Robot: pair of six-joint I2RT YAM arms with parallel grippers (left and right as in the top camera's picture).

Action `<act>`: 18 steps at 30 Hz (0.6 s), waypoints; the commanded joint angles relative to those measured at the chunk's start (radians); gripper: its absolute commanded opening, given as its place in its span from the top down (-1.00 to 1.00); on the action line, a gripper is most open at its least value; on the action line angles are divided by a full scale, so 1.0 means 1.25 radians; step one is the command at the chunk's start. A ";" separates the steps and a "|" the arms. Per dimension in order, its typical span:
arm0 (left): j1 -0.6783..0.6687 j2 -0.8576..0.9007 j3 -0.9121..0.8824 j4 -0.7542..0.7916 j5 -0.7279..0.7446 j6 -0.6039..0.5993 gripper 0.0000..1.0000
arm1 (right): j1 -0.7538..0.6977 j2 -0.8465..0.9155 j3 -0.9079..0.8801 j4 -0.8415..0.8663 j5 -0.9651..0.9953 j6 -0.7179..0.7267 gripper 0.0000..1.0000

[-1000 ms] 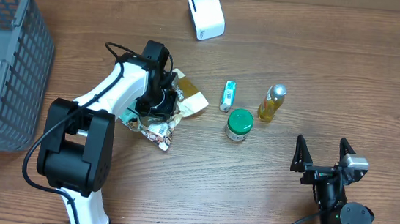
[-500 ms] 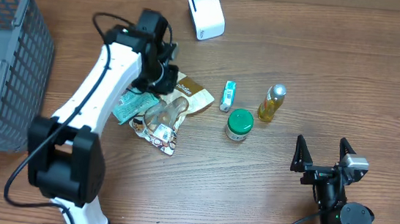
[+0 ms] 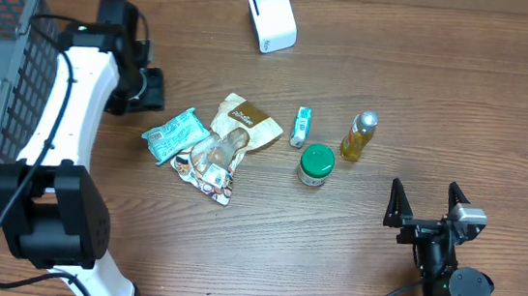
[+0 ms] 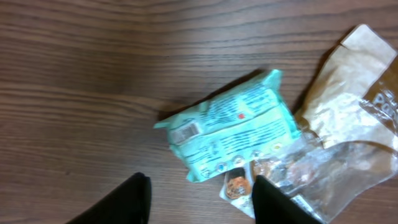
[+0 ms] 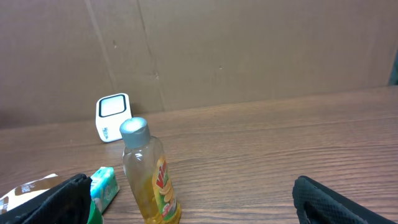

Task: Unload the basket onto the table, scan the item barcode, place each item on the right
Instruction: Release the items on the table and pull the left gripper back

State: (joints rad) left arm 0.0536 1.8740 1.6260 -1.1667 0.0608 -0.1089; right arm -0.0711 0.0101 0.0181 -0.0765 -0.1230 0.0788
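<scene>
A teal wipes packet (image 3: 176, 133) lies flat on the table beside a brown pouch (image 3: 245, 124) and a clear snack bag (image 3: 209, 162). My left gripper (image 3: 145, 90) hovers to the packet's upper left, open and holding nothing. In the left wrist view the packet (image 4: 230, 134) lies ahead of the left gripper (image 4: 199, 202), with bare wood between the fingertips (image 4: 134, 199). The white scanner (image 3: 273, 18) stands at the back of the table. My right gripper (image 3: 424, 204) rests open at the front right. The right gripper (image 5: 196, 205) faces the yellow bottle (image 5: 149, 174) and the scanner (image 5: 113, 117).
A grey basket (image 3: 0, 64) fills the left edge, close behind my left arm. A small teal box (image 3: 301, 126), a green-lidded jar (image 3: 317, 164) and the yellow bottle (image 3: 359, 136) stand right of the pile. A cardboard wall (image 5: 249, 50) backs the table.
My left gripper has opened and drawn back up and to the left, away from the pile. The teal packet now lies uncovered on the table. The right arm has not moved.
</scene>
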 commanded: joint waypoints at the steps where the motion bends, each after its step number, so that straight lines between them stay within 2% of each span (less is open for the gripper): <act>1: 0.008 -0.004 0.009 -0.009 -0.016 0.101 -0.31 | 0.004 -0.006 -0.008 0.003 0.008 0.003 -1.00; 3: 0.010 0.001 0.009 -0.009 -0.028 0.134 -0.37 | 0.004 -0.006 -0.008 0.003 0.008 0.003 -1.00; 5: 0.010 0.007 0.005 -0.003 -0.050 0.148 -0.30 | 0.004 -0.006 -0.008 0.003 0.008 0.003 -1.00; 7: 0.010 0.013 -0.005 0.016 -0.074 0.148 -0.01 | 0.004 -0.006 -0.008 0.003 0.008 0.003 -1.00; 11: 0.010 0.016 -0.061 0.092 -0.078 0.148 0.81 | 0.004 -0.006 -0.008 0.003 0.008 0.003 -1.00; 12: 0.010 0.016 -0.080 0.114 -0.078 0.148 0.88 | 0.004 -0.006 -0.008 0.003 0.008 0.003 -1.00; 18: 0.010 0.018 -0.208 0.229 -0.072 0.147 0.91 | 0.004 -0.006 -0.008 0.003 0.008 0.003 -1.00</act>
State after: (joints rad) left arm 0.0662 1.8816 1.4212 -0.9066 -0.0231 0.0597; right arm -0.0711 0.0101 0.0181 -0.0769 -0.1230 0.0788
